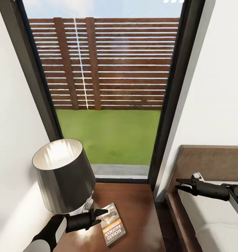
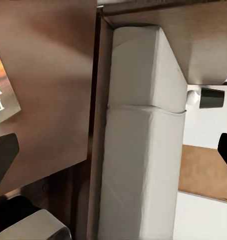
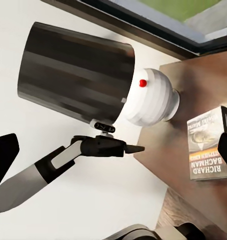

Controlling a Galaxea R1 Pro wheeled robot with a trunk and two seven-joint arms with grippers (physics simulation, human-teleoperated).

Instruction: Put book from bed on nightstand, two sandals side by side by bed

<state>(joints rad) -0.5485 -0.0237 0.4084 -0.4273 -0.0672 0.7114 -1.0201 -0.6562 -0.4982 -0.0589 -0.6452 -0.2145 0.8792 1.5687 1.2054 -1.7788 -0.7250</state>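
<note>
The book (image 1: 113,224) lies flat on the nightstand (image 1: 136,203), orange band and white lettering up, beside the lamp's base; it also appears in the right wrist view as the book (image 3: 208,147). My left gripper (image 1: 99,216) hovers just left of the book, open and empty, its fingers (image 2: 3,160) spread wide over the nightstand top (image 2: 53,65). My right gripper (image 1: 177,185) is open and empty above the head end of the bed (image 1: 217,217), close to the headboard (image 1: 213,161). The sandals are out of view.
A lamp (image 1: 63,175) with a dark shade and white base takes the nightstand's left rear part. Behind it is the tall dark-framed window (image 1: 108,87) onto grass and a fence. A narrow strip of floor (image 1: 164,213) separates nightstand and bed frame.
</note>
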